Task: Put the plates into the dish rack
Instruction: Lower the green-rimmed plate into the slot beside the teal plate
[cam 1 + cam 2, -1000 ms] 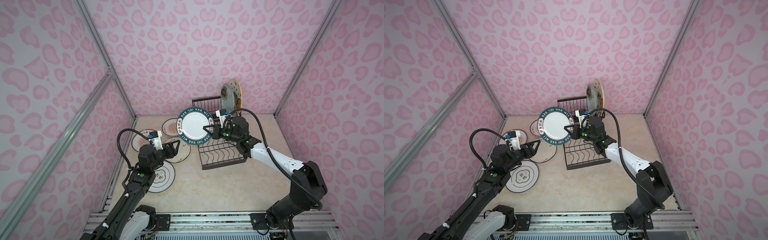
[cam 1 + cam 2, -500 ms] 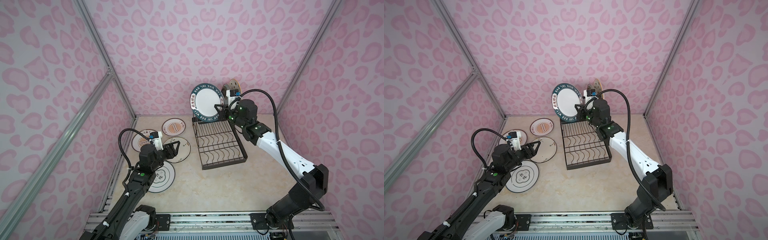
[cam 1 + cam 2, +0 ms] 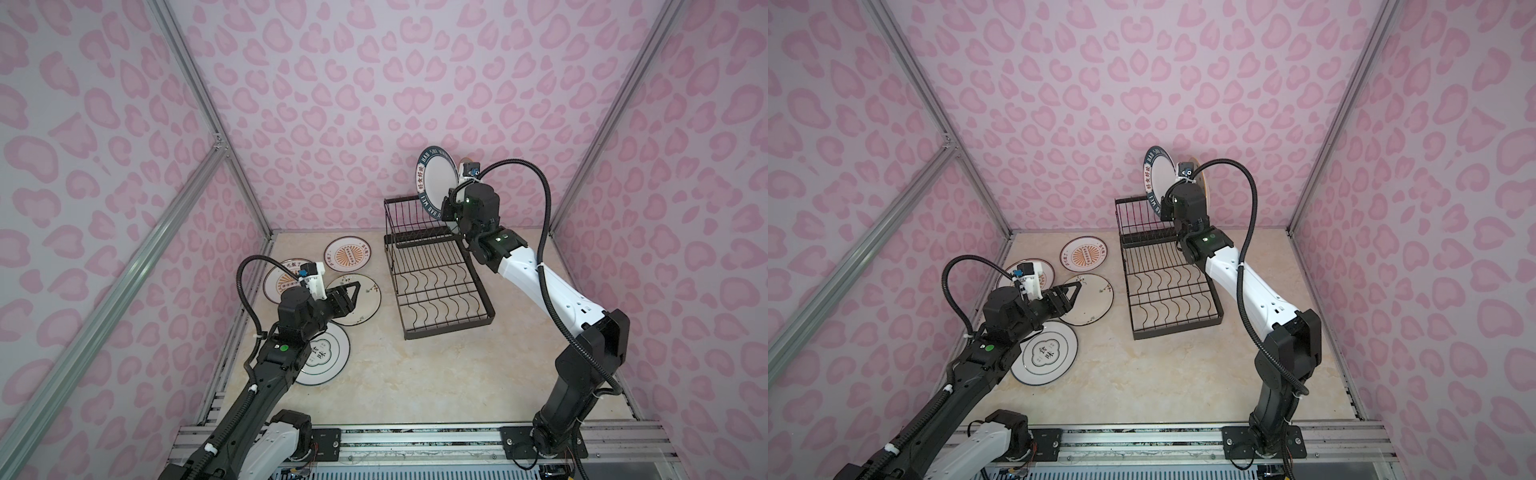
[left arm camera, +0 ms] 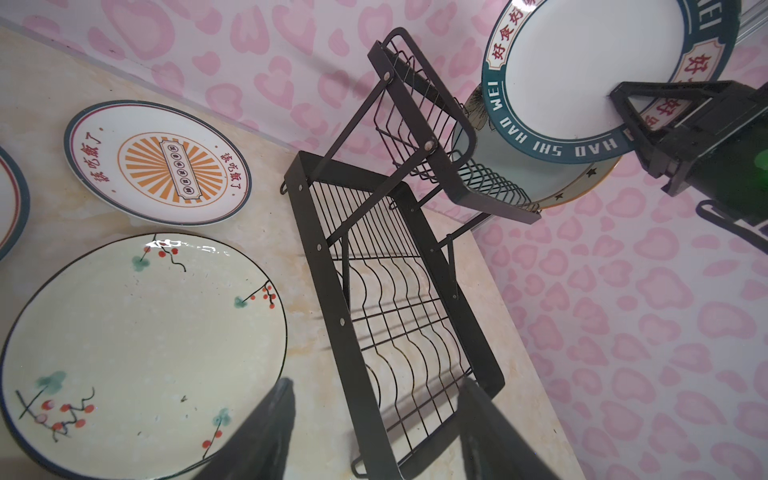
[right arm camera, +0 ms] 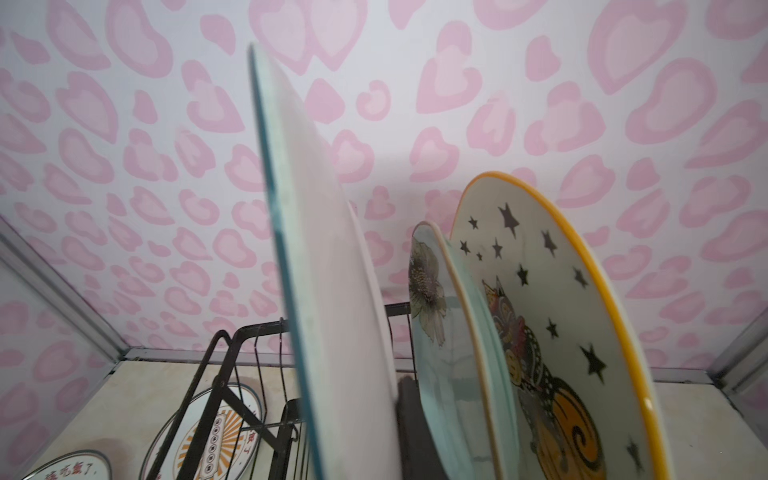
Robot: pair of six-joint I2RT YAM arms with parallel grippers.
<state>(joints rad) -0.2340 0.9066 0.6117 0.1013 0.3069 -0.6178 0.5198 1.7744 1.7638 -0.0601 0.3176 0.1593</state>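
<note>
Pink-walled booth: right gripper (image 3: pixel 448 206) clamps a navy-rimmed plate (image 3: pixel 436 178) upright above the rack (image 3: pixel 449 329) for slotting; left gripper (image 3: pixel 353 293) hovers spread, empty.

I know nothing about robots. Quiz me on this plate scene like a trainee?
1. True or false: both grippers hold plates.
2. Not counting the gripped navy-lettered plate, how many plates stand in the dish rack? A none, B two, C five.
3. Fill in: the open left gripper hovers over the ___.
Key: 1 false, only the right gripper does. 2 B, the teal flower plate and star-and-cat plate. 3 cream branch plate.
</note>
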